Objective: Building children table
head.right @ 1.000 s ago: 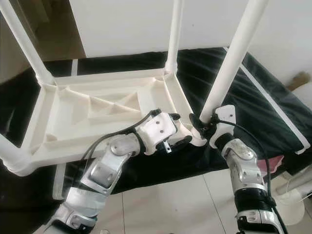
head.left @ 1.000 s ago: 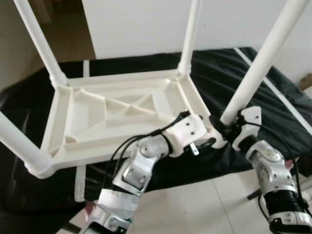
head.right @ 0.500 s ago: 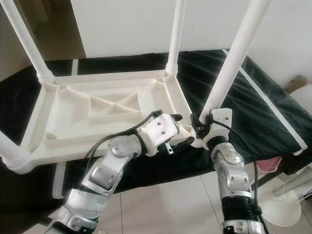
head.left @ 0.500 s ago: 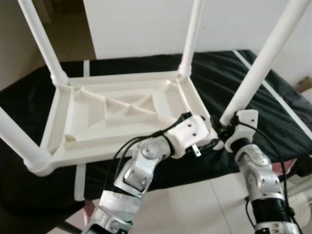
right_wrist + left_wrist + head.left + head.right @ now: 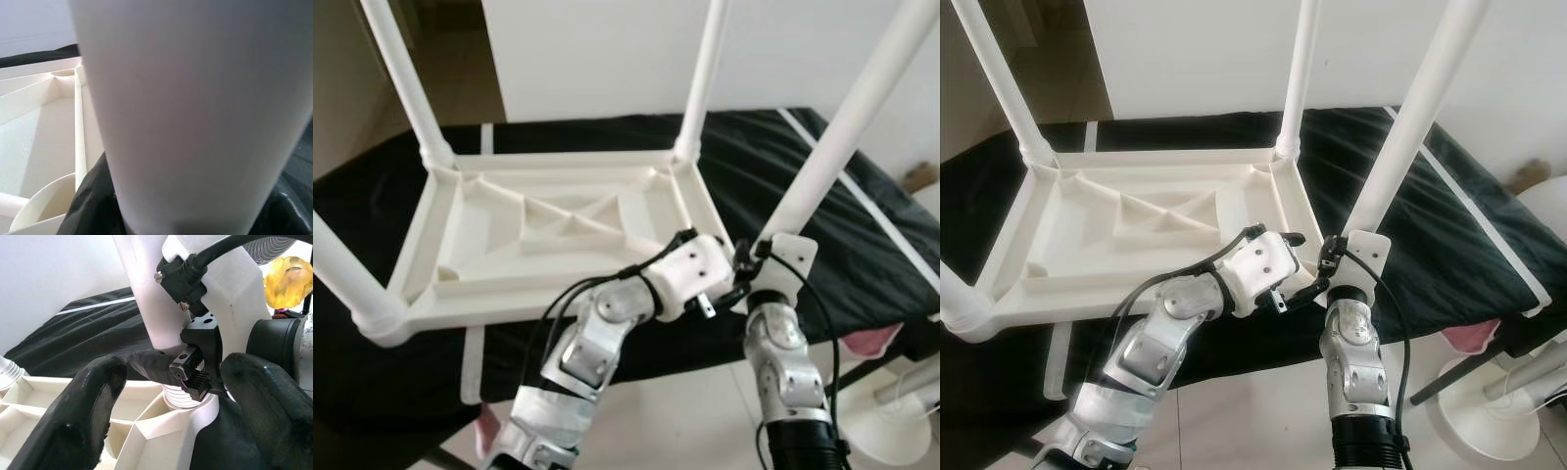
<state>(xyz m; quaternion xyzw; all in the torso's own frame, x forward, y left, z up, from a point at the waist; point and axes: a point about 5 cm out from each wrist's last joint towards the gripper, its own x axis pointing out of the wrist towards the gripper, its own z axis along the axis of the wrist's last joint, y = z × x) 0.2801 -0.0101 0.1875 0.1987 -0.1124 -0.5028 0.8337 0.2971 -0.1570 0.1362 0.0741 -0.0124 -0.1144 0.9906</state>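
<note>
Eye views: white kids table [image 5: 548, 235] is laid upside down on black-covered surface [image 5: 862, 235], legs up; near-right leg [image 5: 847, 127] is met at its base by right gripper [image 5: 1330, 257], and left gripper [image 5: 729, 294] is set at table's near-right corner just beside it. L wrist view: left gripper's fingers [image 5: 83, 406] are spread apart w/ nothing held, right gripper's fingers are clamped on leg just above threaded collar. R wrist view: leg [image 5: 195, 112] is seen very close, table underside [image 5: 44, 127] behind.

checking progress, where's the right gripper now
The right gripper clasps the base of the near-right white plastic table leg, beside the left gripper.
</note>
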